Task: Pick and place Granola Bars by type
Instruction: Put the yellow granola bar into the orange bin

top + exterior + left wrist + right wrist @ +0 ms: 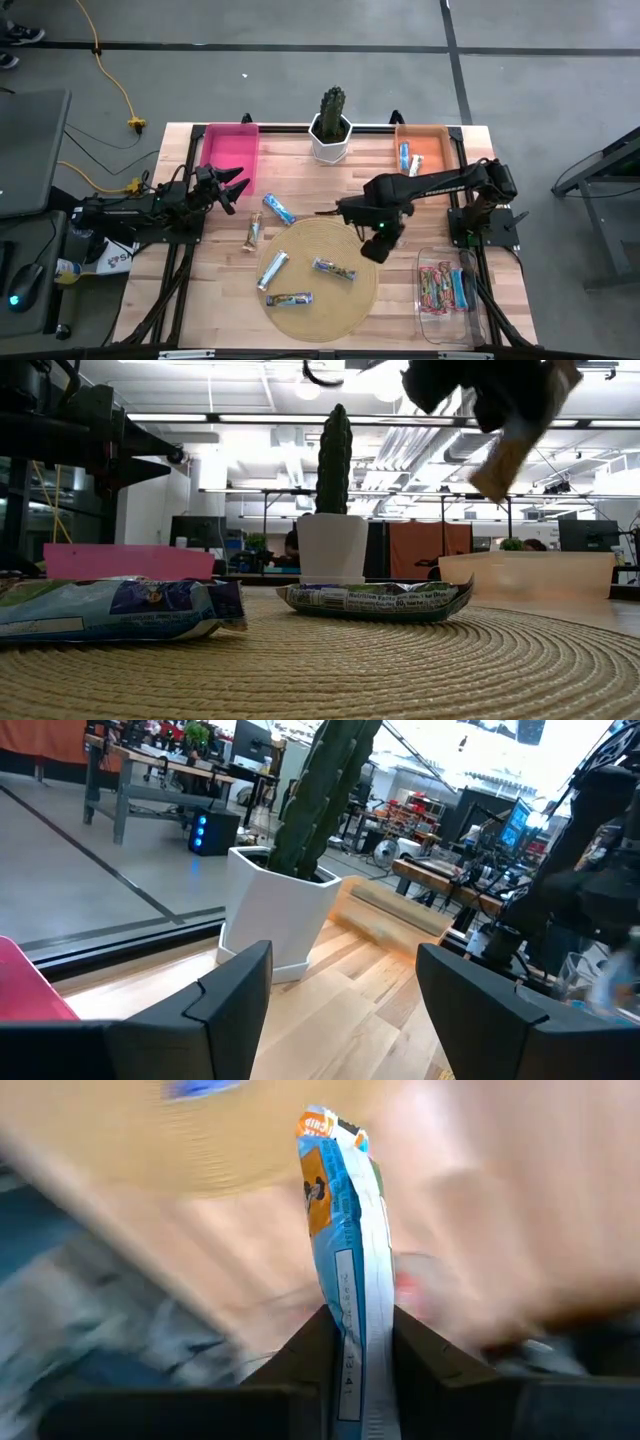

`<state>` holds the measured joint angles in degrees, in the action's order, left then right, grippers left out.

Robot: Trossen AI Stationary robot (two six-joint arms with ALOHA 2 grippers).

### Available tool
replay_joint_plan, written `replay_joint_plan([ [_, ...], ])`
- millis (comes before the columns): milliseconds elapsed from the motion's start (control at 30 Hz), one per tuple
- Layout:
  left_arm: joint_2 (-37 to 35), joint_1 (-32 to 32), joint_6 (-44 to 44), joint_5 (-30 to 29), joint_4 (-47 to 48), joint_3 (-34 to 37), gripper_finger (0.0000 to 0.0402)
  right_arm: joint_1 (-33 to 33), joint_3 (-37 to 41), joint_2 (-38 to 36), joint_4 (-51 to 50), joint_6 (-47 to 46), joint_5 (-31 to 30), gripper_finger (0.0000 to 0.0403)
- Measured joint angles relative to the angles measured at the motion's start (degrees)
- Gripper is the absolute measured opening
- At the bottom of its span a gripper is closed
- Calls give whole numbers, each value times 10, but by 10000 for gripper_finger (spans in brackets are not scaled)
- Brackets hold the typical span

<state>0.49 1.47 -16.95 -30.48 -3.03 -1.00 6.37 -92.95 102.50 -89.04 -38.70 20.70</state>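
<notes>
My right gripper (379, 243) hovers over the far right edge of the round woven mat (320, 285), shut on a blue-and-white granola bar (340, 1210). In the low view that bar (508, 452) hangs tilted high above the mat. Three bars lie flat on the mat (273, 268) (334, 268) (289, 298), and two lie on the wood (279, 208) (251, 232) left of it. My left gripper (236, 187) waits open at the table's left, beside the pink bin (232, 150). My right gripper pinches one end of the blue-and-white bar (352, 1335) between its two fingers (300, 1350), which press on the bar's flat faces. The fingers slant steeply down from above. The bar sticks out beyond the fingertips, lifted clear of the mat and tilted.
A cactus in a white pot (331, 132) stands at the far middle. An orange bin (428, 148) at the far right holds blue bars. A clear bin (447, 290) at the near right holds multicoloured bars. Bare wood lies between mat and bins.
</notes>
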Motion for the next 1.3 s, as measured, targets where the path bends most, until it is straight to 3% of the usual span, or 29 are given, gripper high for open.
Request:
replay_joint_plan([
  [267,0,0,0,0,0,0,245,-4,25,-11,-10,-73,-204,57],
  [600,0,0,0,0,0,0,245,-5,127,-14,-10,-132,-366,54],
  [900,0,0,0,0,0,0,245,-46,253,-67,-9,-233,-443,54],
  [1100,0,0,0,0,0,0,245,-106,317,-171,1,-273,-489,56],
  [1300,0,0,0,0,0,0,245,-206,380,-286,92,-248,-518,54],
])
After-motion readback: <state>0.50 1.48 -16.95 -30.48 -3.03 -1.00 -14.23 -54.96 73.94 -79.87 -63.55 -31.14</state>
